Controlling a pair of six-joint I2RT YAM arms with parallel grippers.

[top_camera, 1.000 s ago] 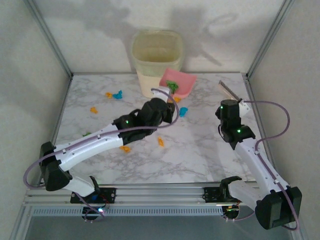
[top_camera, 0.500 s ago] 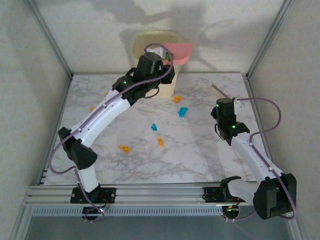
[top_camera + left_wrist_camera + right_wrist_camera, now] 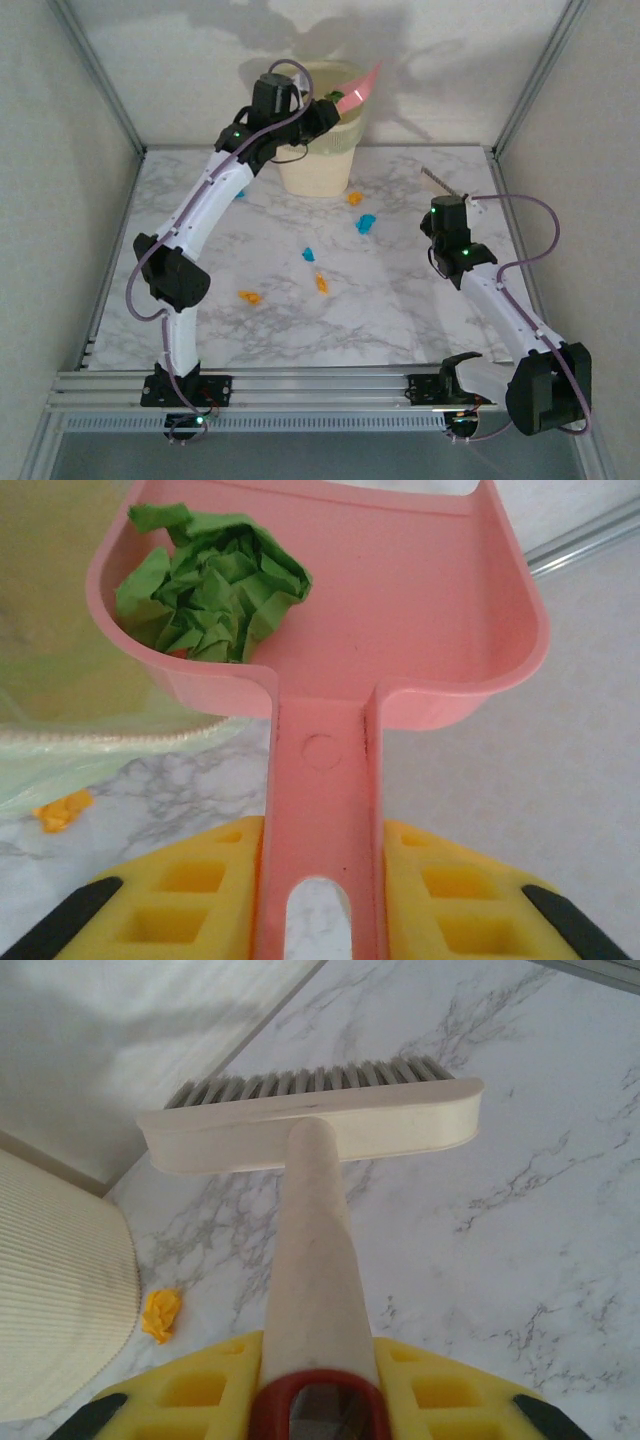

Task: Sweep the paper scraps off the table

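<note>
Paper scraps [image 3: 309, 255] — orange and blue — lie scattered over the middle of the table [image 3: 400, 320], one orange bit [image 3: 160, 1314] just beside the cream bin [image 3: 318, 150] at the far edge. We see a green wad [image 3: 210, 585] in the pink dustpan [image 3: 400, 610], tilted over the bin — our left gripper [image 3: 320, 900] clamps its handle. Our right gripper [image 3: 315, 1390] grips the brush [image 3: 310, 1125] over the table's right side.
</note>
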